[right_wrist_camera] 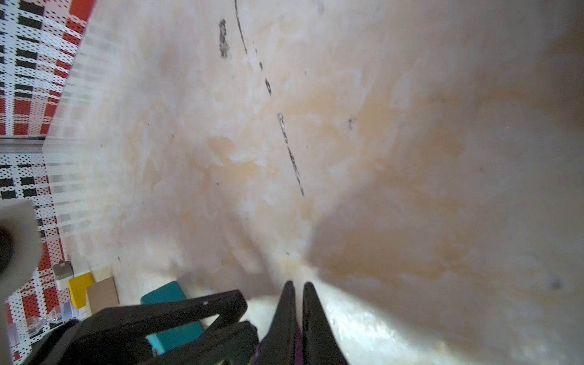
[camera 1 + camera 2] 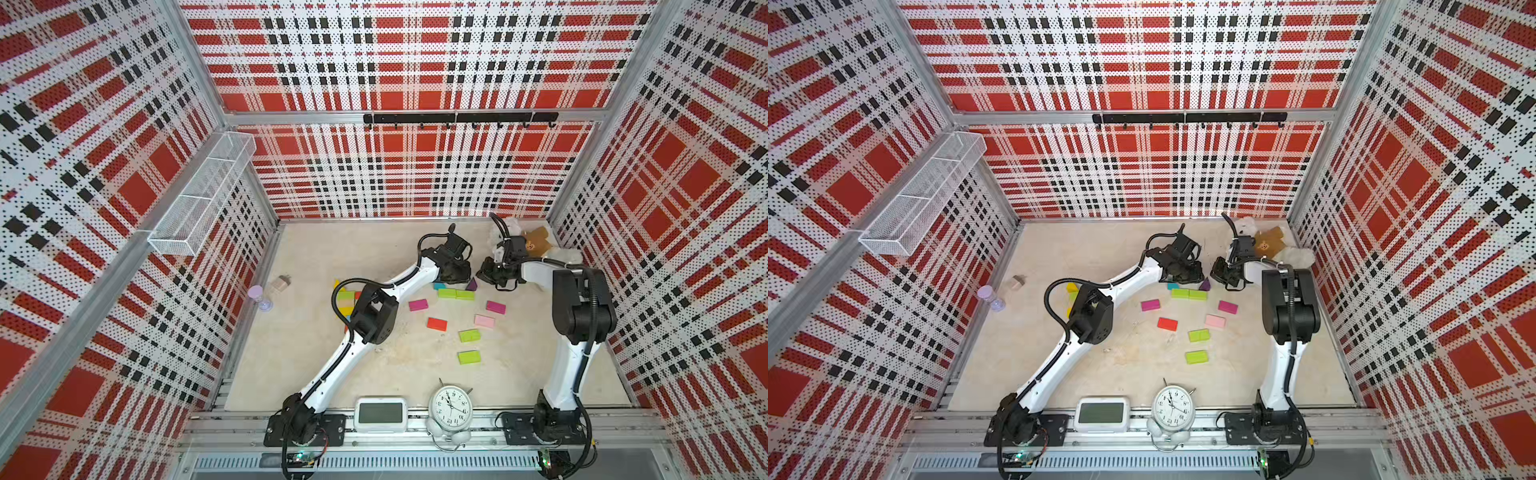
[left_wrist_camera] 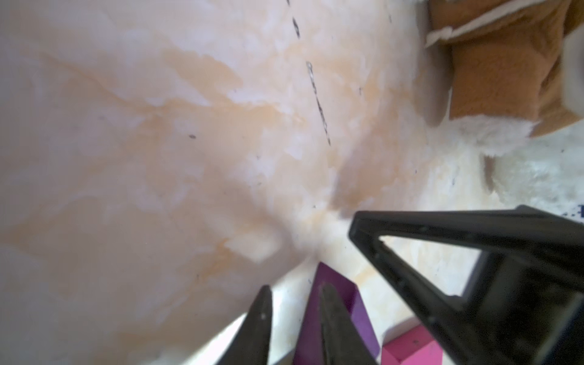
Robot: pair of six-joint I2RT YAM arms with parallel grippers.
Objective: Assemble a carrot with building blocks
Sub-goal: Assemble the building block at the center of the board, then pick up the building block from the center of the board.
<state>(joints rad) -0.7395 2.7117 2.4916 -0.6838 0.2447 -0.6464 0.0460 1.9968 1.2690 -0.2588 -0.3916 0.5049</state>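
In a top view, the purple wedge (image 2: 471, 285) is seen on the surface (image 2: 332, 249) between the left hand (image 2: 463, 277) and right hand (image 2: 484, 276). From the left wrist, that hand's fingers (image 3: 262, 316) are shown apart at the wedge (image 3: 352, 300). From the right wrist, its fingers (image 1: 286, 316) are shown together, perhaps pinching the wedge.

Blocks (image 2: 436, 323) lie mid table (image 2: 316, 257), plush toy (image 2: 538, 243) in back-R corner, alarm clock (image 2: 451, 407) at front edge, hourglass (image 2: 259, 297) far L.
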